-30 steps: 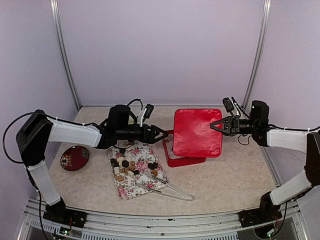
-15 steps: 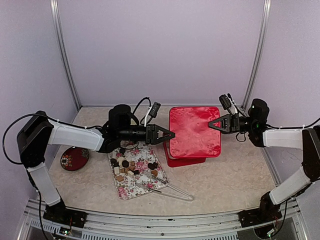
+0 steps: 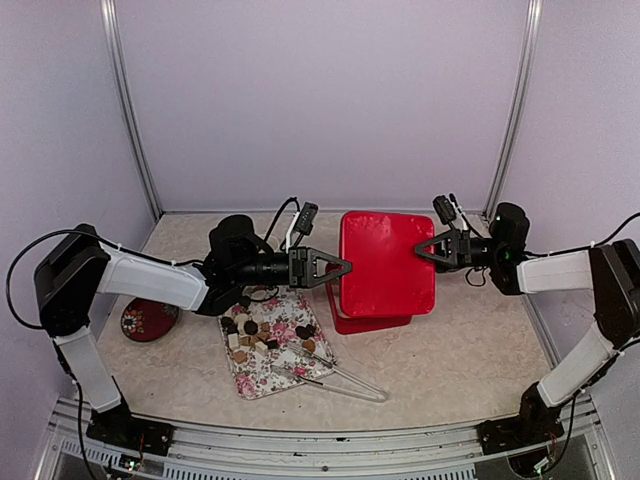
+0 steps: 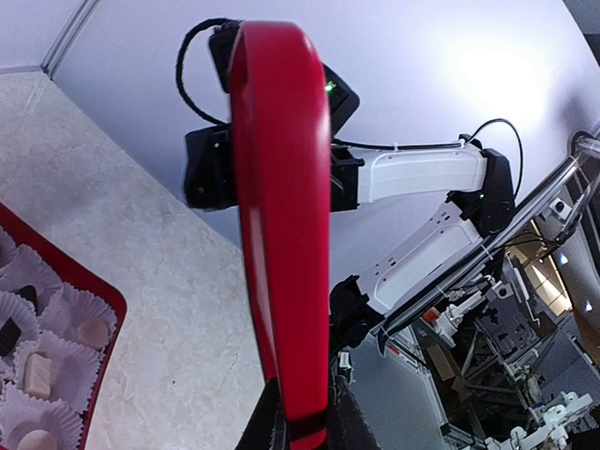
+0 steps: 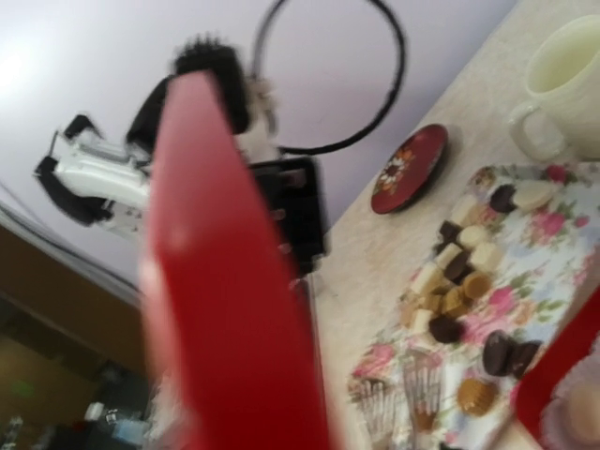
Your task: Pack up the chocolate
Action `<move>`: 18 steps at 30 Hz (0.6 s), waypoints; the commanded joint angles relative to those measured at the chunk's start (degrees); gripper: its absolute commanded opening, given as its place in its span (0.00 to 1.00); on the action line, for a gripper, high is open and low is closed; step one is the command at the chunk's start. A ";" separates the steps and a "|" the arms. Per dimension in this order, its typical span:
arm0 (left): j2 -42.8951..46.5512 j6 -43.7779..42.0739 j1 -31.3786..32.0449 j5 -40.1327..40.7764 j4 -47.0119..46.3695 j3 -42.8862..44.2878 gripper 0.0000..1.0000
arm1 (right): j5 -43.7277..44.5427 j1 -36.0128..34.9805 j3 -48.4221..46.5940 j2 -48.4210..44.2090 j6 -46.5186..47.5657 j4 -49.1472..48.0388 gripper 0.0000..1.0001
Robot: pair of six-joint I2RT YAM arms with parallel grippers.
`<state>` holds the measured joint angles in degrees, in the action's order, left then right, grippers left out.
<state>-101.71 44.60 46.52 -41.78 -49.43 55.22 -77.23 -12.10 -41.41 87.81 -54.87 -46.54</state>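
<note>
left pincer (image 3: 345, 268) is clamped on left edge of glossy red square lid (image 3: 385, 262) | right pincer (image 3: 420, 256) is set at lid's right edge, jaw state cannot be told | lid is held over red box base (image 3: 345, 322) | bite-size brown and cream chocolates (image 3: 255, 330) are heaped on floral rectangular tray (image 3: 290, 365) | bare beige counter (image 3: 450, 350) is seen right of tray

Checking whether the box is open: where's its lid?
Top view, right of centre: the red lid is held over the box base, its left edge pinched by the left gripper, the right gripper at its right edge.
</note>
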 commanded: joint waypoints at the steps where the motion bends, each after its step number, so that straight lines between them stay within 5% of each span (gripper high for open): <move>1: 0.44 6.78 1.13 0.63 -10.27 -0.68 0.00 | 6.16 2.61 -0.88 0.10 5.30 6.79 0.69; 7: -3.96 13.77 2.33 2.93 -16.96 0.93 0.00 | 14.45 7.57 -0.39 -1.69 12.38 17.48 0.83; 11: -8.37 19.62 2.74 3.42 -23.33 4.08 0.00 | 17.66 8.21 -1.00 -3.45 17.69 24.23 0.83; 18: -13.85 26.71 2.71 11.41 -28.90 7.00 0.00 | 17.73 8.96 5.02 -9.20 18.46 22.50 0.81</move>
<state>-114.34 66.30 49.01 -36.38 -70.48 59.94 -61.76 -3.95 -39.81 83.13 -39.44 -26.06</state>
